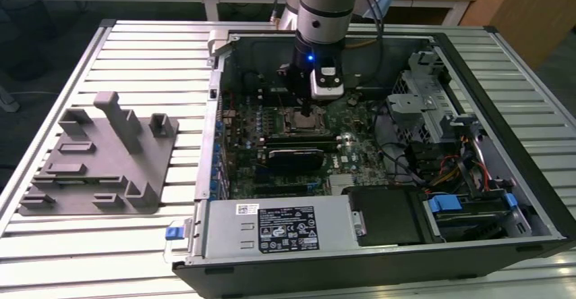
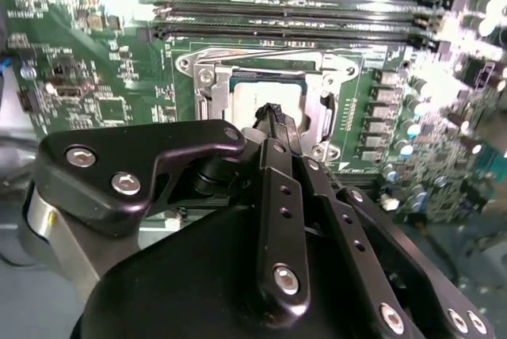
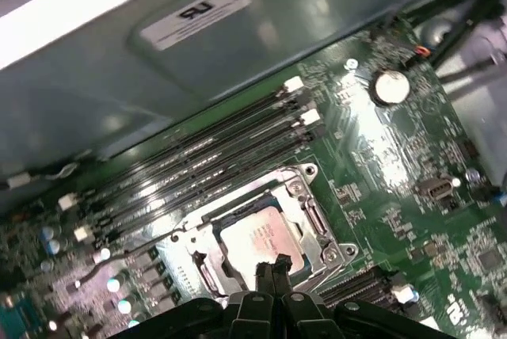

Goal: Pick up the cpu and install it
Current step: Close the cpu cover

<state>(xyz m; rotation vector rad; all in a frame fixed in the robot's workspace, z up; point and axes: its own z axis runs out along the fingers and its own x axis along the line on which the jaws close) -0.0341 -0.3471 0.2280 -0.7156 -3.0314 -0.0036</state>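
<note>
The cpu [image 2: 252, 93] [image 3: 255, 234], a flat silver square, lies inside the open black socket with its metal frame [image 2: 204, 78] [image 3: 314, 214] on the green motherboard. My gripper [image 1: 307, 115] [image 2: 273, 112] [image 3: 273, 264] reaches down into the computer case and hovers right over one edge of the cpu. Its two black fingertips are pressed together, with nothing between them. Whether the tips touch the chip I cannot tell. In the exterior view the socket [image 1: 290, 122] sits just under the arm, and the grey plastic tray [image 1: 99, 157] with upright posts stands on the slatted table at the exterior view's left.
Dark memory slots [image 2: 285, 6] [image 3: 206, 161] run beside the socket. A coin battery [image 3: 390, 85] sits on the board. The case walls [image 1: 214, 110] enclose the work area. A power supply [image 1: 279, 228], a drive cage [image 1: 432, 110] and cables [image 1: 450, 171] crowd the exterior view's right and near side.
</note>
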